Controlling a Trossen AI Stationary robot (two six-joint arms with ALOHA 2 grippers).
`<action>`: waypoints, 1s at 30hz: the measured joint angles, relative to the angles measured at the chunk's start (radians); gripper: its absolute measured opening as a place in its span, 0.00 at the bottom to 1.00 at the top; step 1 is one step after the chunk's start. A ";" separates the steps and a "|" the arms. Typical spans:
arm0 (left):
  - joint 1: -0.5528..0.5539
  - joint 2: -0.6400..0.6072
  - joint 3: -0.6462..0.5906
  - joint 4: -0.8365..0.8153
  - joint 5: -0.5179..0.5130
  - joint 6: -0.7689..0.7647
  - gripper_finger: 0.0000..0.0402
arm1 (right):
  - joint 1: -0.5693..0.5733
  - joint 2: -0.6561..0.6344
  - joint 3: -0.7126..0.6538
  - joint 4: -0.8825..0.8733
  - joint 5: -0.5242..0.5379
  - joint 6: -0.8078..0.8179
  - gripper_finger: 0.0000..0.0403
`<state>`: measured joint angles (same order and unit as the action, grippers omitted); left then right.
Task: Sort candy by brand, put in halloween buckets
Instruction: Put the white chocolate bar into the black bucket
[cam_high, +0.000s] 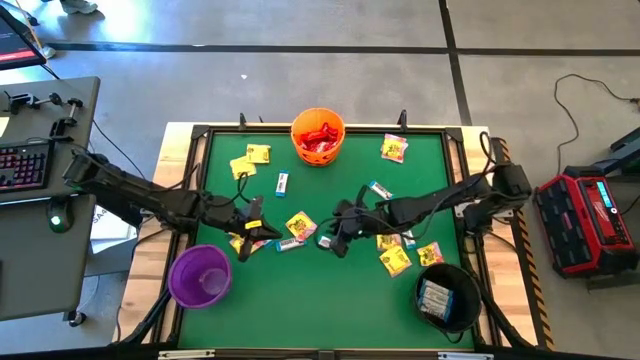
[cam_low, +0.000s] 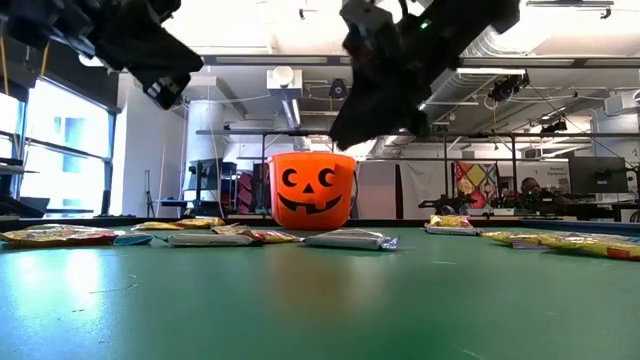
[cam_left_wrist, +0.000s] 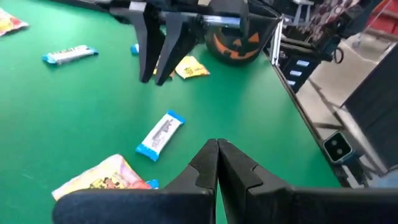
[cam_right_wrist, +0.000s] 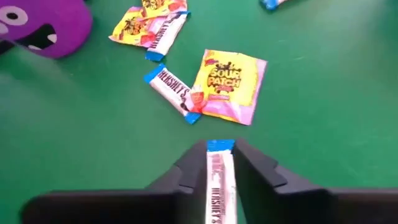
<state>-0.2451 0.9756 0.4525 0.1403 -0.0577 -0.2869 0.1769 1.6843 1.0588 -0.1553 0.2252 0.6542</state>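
You are mid-pick: your right end effector (cam_right_wrist: 221, 163) is partly open and empty above a white-blue bar (cam_right_wrist: 219, 180) reading HERSHEY'S, mid-tabletop (cam_high: 300, 290). Next, lift it and carry it to the black bucket (cam_high: 447, 295), where similar bars seem to lie. Your left end effector (cam_left_wrist: 217, 163) hangs closed and empty. A yellow packet (cam_right_wrist: 229, 84) reads SOUR PATCH.

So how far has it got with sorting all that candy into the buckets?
Partway, it seems. The orange bucket already holds red candy and the black bucket some white-blue bars, while the purple bucket looks empty. In hand: the right gripper is partly open and empty above a white-blue bar at mid-table; the left gripper is shut, holding nothing. Left: many yellow packets and a few white-blue bars lie scattered on the green table.
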 joint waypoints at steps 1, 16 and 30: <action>0.000 -0.005 -0.012 0.014 0.000 -0.008 0.00 | -0.005 0.012 0.000 0.020 -0.013 0.000 0.22; 0.000 -0.034 -0.063 0.002 -0.033 -0.078 0.00 | -0.001 0.164 0.000 -0.048 -0.016 -0.038 0.60; -0.005 -0.034 -0.063 -0.030 -0.031 -0.067 0.00 | 0.101 0.185 -0.002 -0.155 -0.031 0.021 0.62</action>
<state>-0.2501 0.9421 0.3897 0.1108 -0.0883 -0.3535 0.2782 1.8690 1.0573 -0.3105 0.1944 0.6752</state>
